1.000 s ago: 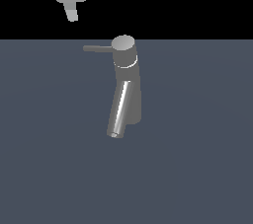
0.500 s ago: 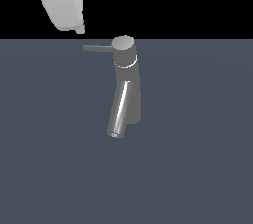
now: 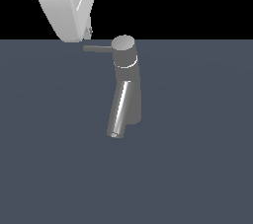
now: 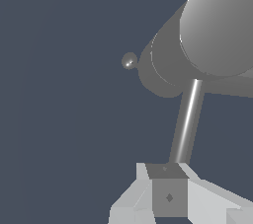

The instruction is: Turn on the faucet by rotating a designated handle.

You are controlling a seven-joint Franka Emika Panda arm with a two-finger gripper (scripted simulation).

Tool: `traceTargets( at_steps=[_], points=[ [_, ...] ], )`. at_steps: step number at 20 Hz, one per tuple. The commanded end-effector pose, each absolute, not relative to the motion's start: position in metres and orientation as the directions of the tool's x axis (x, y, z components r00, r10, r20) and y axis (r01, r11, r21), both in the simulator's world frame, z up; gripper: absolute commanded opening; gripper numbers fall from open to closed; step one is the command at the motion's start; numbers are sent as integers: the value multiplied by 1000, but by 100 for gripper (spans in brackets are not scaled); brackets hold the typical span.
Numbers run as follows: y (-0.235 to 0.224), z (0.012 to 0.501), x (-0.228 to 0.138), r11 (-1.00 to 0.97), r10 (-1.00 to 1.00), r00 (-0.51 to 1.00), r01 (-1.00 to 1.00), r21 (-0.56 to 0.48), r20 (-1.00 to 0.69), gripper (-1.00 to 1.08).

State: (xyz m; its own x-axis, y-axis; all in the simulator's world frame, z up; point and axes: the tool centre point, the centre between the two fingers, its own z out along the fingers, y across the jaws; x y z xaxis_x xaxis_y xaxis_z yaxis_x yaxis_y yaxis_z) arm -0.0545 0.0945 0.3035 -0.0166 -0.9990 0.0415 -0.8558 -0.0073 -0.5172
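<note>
The dark grey faucet stands upright in the middle of the exterior view, with a round flat cap and a shiny slanted spout. The handle, a thin grey rod, sticks out from the cap toward the exterior view's left. My white gripper hangs just above the handle's free end, its fingers together and holding nothing. In the wrist view the handle runs from the cap down to my gripper, and its end lies right at the fingertips.
The faucet stands on a flat dark blue-grey surface that fills the lower part of the exterior view. The background above it is black. A part on the faucet's far side shows as a small shiny knob in the wrist view.
My gripper has come down and toward the exterior view's right, from high above to just over the handle's free end. The faucet and handle have not moved.
</note>
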Motion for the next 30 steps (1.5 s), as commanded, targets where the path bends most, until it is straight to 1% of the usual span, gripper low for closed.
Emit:
traceTargets(
  at_steps=[1,8,16,27,30],
  points=[
    [92,301,-47,32,-998,-56,-849,-528,31,-100],
    [87,296,-33,108,-990,-137,-831,-546,12,-100],
    [82,293,-24,154,-982,-187,-816,-557,1,-100],
    [81,292,-22,165,-980,-199,-812,-559,-1,-100],
    [83,287,-30,165,-980,-199,-812,-559,-1,-100]
  ],
)
